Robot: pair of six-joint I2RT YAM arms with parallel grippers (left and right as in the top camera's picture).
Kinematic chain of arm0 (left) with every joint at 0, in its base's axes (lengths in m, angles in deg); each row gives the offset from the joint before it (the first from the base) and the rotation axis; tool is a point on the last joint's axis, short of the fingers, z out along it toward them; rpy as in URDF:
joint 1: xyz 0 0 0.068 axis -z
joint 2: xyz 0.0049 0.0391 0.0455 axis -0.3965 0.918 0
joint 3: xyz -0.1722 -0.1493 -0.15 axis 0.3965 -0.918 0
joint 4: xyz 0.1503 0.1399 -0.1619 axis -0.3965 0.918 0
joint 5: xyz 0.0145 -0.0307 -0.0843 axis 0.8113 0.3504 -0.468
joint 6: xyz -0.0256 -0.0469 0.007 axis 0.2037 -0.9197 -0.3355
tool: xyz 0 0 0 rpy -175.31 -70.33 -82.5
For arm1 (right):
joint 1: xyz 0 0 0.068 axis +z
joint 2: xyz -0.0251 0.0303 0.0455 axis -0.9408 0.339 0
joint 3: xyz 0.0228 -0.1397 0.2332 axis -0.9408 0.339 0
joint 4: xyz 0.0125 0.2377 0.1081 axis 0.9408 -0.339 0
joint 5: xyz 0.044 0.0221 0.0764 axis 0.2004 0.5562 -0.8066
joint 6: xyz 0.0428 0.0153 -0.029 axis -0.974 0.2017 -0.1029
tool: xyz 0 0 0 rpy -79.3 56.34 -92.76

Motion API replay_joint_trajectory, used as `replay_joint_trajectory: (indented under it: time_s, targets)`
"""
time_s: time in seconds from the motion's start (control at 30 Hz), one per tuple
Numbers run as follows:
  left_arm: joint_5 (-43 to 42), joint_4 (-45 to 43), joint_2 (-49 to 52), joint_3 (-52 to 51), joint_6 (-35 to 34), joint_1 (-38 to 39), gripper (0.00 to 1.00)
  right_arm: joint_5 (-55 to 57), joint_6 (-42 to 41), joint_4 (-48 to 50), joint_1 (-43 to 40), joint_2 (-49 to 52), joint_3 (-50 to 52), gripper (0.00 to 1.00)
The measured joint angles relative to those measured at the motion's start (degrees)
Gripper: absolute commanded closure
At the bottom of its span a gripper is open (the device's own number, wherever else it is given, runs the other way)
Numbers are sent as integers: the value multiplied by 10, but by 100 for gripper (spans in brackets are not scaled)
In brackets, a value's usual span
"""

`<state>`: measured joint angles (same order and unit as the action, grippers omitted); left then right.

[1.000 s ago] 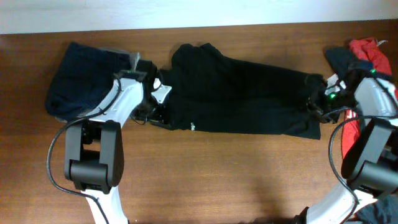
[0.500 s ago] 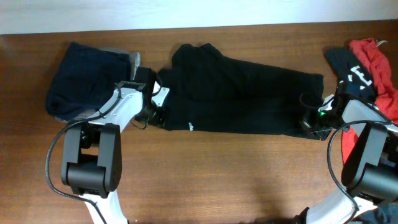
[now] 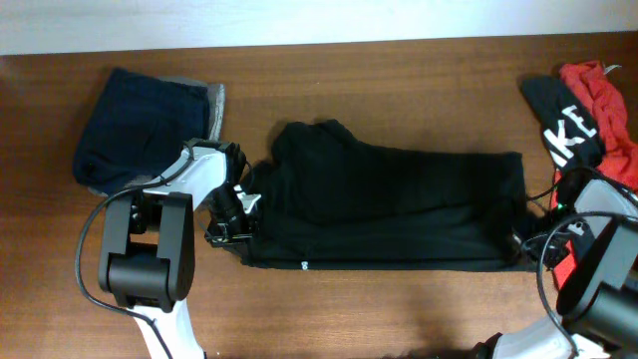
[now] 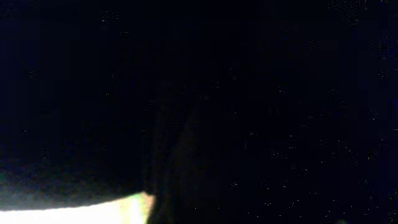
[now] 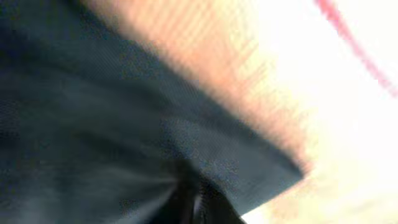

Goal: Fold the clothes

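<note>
Our left gripper (image 3: 231, 221) is closed on the black shirt (image 3: 399, 209) at its near left corner. Our right gripper (image 3: 522, 242) pinches the near right corner. The shirt lies spread flat on the table (image 3: 399, 309), with a tiny white logo (image 3: 304, 264) by its near edge. A black top (image 3: 558, 120) beside the red cloth (image 3: 598, 85) has white letters (image 3: 570, 133) that look like "KE".

Obs: black shirt (image 3: 399, 204) spread ctr; left gripper (image 3: 237, 227) pinches its L corner, right gripper (image 3: 527, 237) its R corner; hem taut.

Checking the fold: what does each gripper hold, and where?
The black shirt: left gripper at its left end, right gripper at its right end.
</note>
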<state>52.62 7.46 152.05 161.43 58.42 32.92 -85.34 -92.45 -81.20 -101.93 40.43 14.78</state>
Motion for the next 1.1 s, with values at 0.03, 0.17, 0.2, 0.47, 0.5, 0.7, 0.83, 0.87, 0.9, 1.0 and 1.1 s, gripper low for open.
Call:
replay_joint_trajectory:
  time_s: [0.03,0.17,0.2,0.47,0.5,0.7,0.83,0.87,0.9,1.0,1.1]
  targets:
    - [1,6,-5,1,0,0,59,-8,12,10,-1,-14,0,63]
    - [5,54,-51,40,1,-1,21,-46,45,7,-2,-75,-11,39]
    - [5,63,-69,58,4,-1,16,-55,50,4,-2,-87,-19,39]
    - [-21,-56,-175,178,44,-1,16,-155,87,1,-1,-138,-66,39]
    - [-32,-97,-172,182,56,-1,16,-162,90,3,1,-138,-66,39]
    - [-114,-336,-75,195,100,1,18,-190,115,11,50,-138,-66,39]
    - [-150,-460,59,207,106,14,22,-188,123,10,92,-138,-66,39]
    - [-153,-491,97,217,107,24,25,-186,128,9,100,-138,-66,40]
    - [-154,-503,116,221,107,30,26,-185,129,7,103,-138,-66,40]
    - [-149,-531,164,233,110,59,32,-170,134,-7,108,-138,-66,40]
    - [-112,-526,168,247,112,84,64,-150,136,-12,108,-138,-66,40]
